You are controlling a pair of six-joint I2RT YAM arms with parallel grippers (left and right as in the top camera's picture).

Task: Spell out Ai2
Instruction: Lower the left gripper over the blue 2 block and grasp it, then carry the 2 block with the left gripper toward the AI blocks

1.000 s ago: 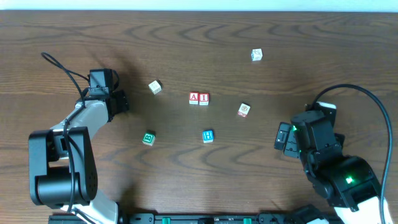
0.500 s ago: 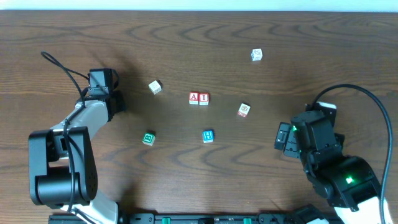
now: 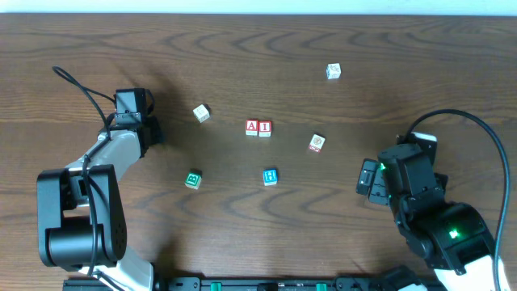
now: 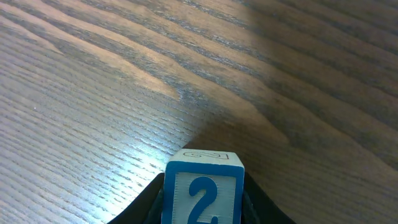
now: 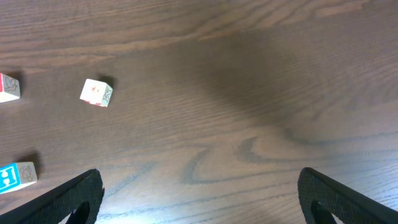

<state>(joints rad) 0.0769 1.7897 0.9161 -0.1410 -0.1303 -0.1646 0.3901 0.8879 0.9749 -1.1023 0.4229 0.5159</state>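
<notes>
Seven small cubes lie spread over a dark brown, strongly grained counter (image 3: pixel 420 65), which ends in a pale strip along its 12 o'clock edge. Near the middle, the red-and-white A cube (image 3: pixel 252 127) and I cube (image 3: pixel 265 128) sit touching, with A at 9 o'clock of I. The blue H cube (image 3: pixel 270 177) lies at 6 o'clock of that pair and the green cube (image 3: pixel 192 179) at about 8 o'clock. Three pale cubes lie at roughly 10, 2 and 4 o'clock of the pair, their faces too small to read.

The left hand (image 4: pixel 203 202), well apart at 9 o'clock of the pair, is closed on the blue-and-white 2 cube (image 4: pixel 203 194), with a dark finger (image 4: pixel 149 208) pressed to each side. I cannot tell whether the cube touches the counter.

The right hand (image 5: pixel 200 186), at about 4 o'clock, has its fingers (image 5: pixel 68 199) spread wide with nothing between them.
</notes>
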